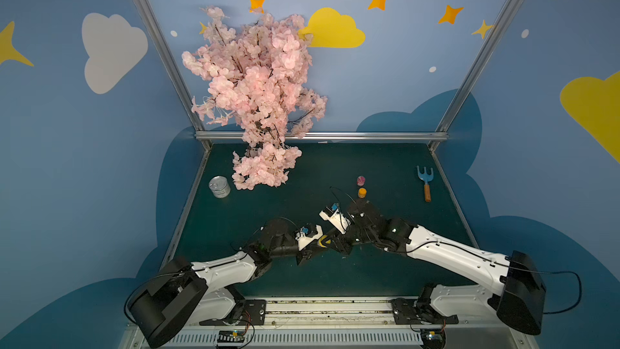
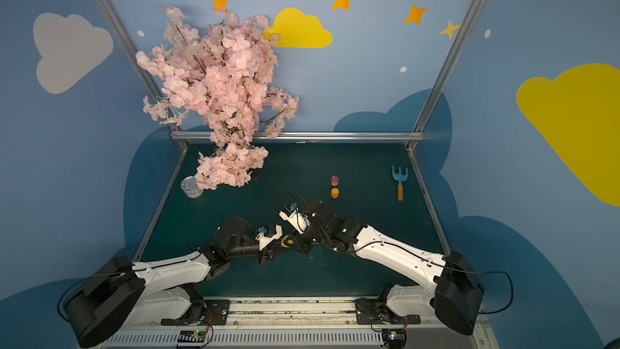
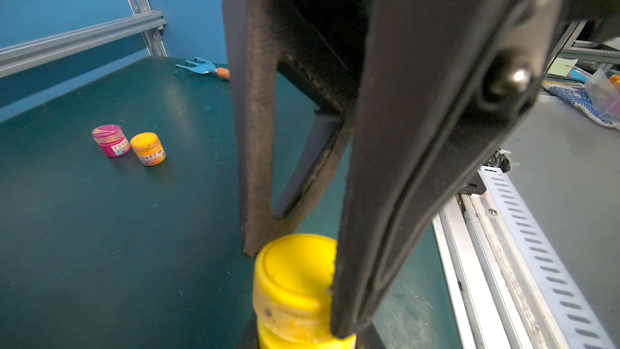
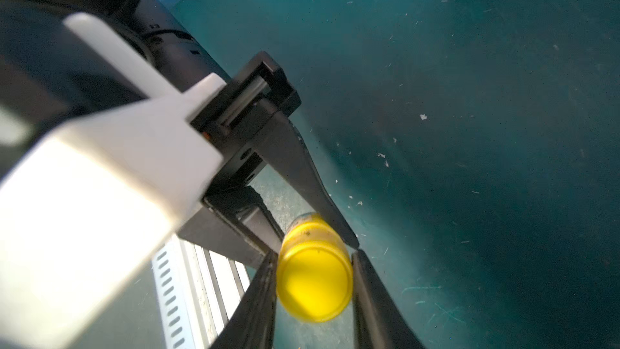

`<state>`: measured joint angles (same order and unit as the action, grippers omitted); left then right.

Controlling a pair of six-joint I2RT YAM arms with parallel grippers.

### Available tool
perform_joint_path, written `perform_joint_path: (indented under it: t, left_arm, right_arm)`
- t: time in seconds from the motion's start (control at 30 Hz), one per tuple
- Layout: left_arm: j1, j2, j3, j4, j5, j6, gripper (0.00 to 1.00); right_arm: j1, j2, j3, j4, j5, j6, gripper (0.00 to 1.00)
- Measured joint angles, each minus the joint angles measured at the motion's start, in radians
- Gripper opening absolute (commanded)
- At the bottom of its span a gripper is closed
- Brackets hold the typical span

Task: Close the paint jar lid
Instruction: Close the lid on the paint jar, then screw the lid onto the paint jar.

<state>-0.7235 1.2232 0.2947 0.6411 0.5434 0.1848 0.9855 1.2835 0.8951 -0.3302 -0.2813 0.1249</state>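
Left wrist view: we pinch the lid (image 3: 292, 260) in our right gripper; our left gripper clamps the jar (image 4: 315, 285), axis running between them.

Here's the yellow paint jar (image 3: 295, 270), small and round, caught between the two claws just in from the middle of the table's (image 1: 385, 263) front edge. In both top views only a yellow sliver of the jar (image 1: 324, 240) (image 2: 286, 241) peeks out. The right claw pinches its rimmed yellow end and the paint-smeared, clearish band next to it. The left claw clamps the smooth yellow end on the band's other side. Which end is the lid? The rimmed one.
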Motion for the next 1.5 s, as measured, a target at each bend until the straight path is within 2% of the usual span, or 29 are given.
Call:
perform_joint_path:
  t: [0.47, 0.7, 0.97, 1.23, 1.5]
  left_arm:
    - [-0.014, -0.026, 0.005, -0.108, -0.018, 0.051, 0.3]
    - [-0.044, -0.027, 0.005, -0.166, -0.108, 0.097, 0.31]
    - [-0.058, -0.074, -0.03, -0.156, -0.245, 0.124, 0.31]
    - [-0.063, -0.074, -0.04, -0.155, -0.268, 0.141, 0.32]
    - [-0.069, -0.056, -0.01, -0.045, -0.2, 0.139, 0.32]
  right_arm:
    - [-0.001, 0.073, 0.051, -0.077, -0.049, -0.032, 0.29]
    - [-0.013, 0.169, 0.116, -0.149, -0.079, 0.048, 0.23]
    - [-0.022, 0.243, 0.183, -0.173, -0.087, 0.175, 0.22]
    - [-0.018, 0.266, 0.193, -0.174, -0.08, 0.219, 0.38]
    - [-0.014, 0.222, 0.182, -0.174, -0.036, 0.234, 0.52]
